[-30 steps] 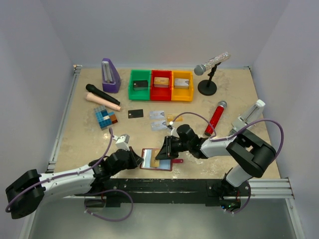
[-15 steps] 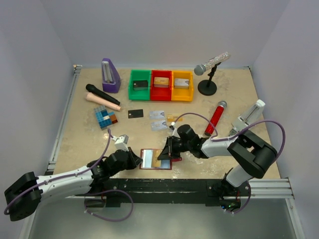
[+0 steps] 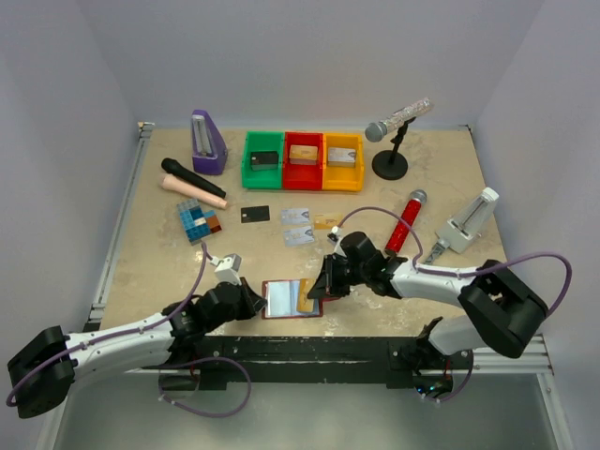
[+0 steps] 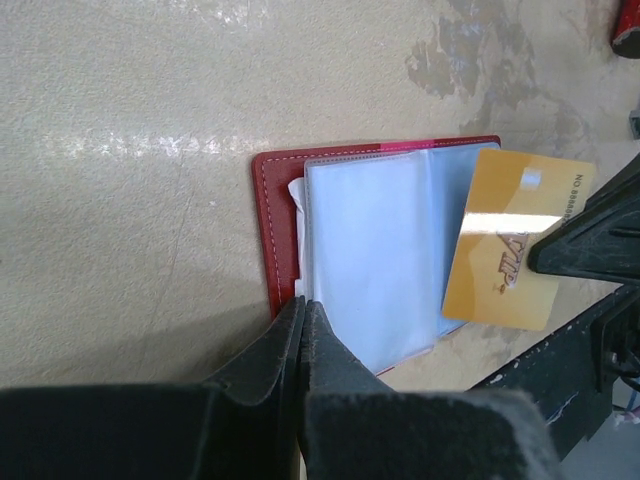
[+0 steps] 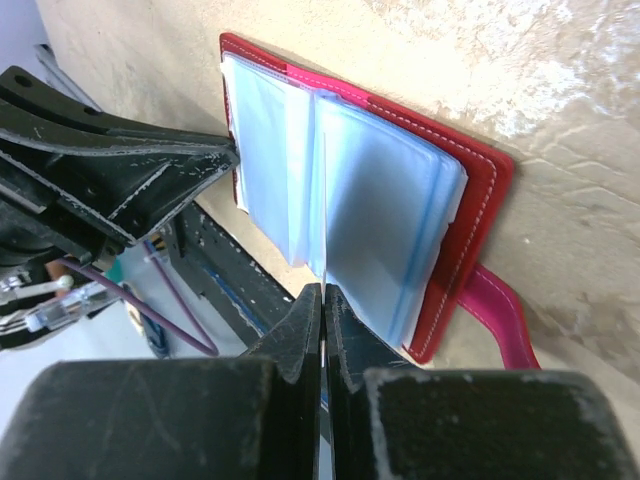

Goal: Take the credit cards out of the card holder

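Note:
The dark-red card holder (image 3: 272, 311) lies open near the table's front edge, its pale bluish pockets (image 4: 370, 250) facing up. My left gripper (image 3: 253, 298) is shut on the holder's left edge (image 4: 275, 200). My right gripper (image 3: 325, 284) is shut on a gold-orange credit card (image 4: 505, 255), which sticks out of the pockets to the right. In the right wrist view the card (image 5: 324, 230) shows edge-on between the closed fingers, over the holder (image 5: 480, 190). A black card (image 3: 255, 214) and two silvery-grey cards (image 3: 295, 216) (image 3: 300, 235) lie flat further back.
Green (image 3: 263, 159), red (image 3: 303, 157) and yellow (image 3: 343, 159) bins with cards in them stand at the back. A purple metronome (image 3: 207, 142), a black microphone (image 3: 192, 177), a blue tile block (image 3: 198, 221), a microphone stand (image 3: 392, 150), a red microphone (image 3: 405, 221) and a white device (image 3: 466, 224) surround the work area.
My right gripper has moved right with the gold-orange card, which now shows further out of the holder's pockets. My left gripper keeps its hold on the holder's left edge.

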Available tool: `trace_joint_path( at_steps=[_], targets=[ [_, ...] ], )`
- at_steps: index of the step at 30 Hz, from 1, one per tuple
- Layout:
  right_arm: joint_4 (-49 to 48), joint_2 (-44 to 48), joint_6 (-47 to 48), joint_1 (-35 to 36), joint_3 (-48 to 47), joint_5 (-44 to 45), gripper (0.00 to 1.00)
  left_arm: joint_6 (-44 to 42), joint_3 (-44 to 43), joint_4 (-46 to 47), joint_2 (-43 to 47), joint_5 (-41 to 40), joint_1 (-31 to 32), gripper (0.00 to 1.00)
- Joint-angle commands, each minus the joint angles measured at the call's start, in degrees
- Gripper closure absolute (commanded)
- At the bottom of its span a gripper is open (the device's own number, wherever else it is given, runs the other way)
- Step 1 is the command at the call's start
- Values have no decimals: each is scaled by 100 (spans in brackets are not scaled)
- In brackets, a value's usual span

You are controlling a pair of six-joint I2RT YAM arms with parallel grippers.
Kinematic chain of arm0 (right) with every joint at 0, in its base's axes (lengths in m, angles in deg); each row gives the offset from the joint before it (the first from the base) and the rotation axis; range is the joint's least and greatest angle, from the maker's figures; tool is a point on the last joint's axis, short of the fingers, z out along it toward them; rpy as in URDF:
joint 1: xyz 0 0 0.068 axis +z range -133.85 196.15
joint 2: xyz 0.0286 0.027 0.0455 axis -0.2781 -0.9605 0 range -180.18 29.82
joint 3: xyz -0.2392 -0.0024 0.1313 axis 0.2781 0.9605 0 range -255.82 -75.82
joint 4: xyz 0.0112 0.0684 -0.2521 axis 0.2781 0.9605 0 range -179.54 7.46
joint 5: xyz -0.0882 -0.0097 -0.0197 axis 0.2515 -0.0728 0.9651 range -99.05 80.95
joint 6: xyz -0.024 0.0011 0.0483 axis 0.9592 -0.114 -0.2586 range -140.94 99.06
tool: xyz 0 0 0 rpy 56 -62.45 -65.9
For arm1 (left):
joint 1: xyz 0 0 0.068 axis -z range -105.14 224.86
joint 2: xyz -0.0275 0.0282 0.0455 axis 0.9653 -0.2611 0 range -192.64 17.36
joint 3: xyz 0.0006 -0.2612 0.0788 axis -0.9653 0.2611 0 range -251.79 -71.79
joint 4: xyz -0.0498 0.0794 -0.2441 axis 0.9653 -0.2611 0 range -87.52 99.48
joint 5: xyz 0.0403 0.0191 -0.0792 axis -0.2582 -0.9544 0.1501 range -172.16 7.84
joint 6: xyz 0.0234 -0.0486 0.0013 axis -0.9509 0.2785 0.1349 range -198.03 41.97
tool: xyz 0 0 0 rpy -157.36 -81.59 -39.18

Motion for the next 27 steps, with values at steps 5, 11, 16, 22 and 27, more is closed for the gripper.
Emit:
trace_joint_path(
  at_steps=[5, 11, 16, 22, 27],
  targets=[
    [1963, 1180, 1085, -25, -683, 759, 100, -519, -1089, -745, 16, -49, 23, 49],
    [2746, 2340, 2560, -17, -1334, 66, 100, -1090, -2109, -1089, 463, 135, 14, 27],
    [3616, 2650, 3774, -17, -1782, -1935, 100, -1837, -1935, -149, 1280, 1206, -21, 27],
    [4153, 2615, 4162, 97, -2099, -3037, 100, -2620, -2022, 397, 1783, 2604, -48, 30],
    [4548, 2492, 4391, 185, -2433, -2994, 100, -2752, -2338, 432, 1363, 3711, -48, 35]
  ],
)
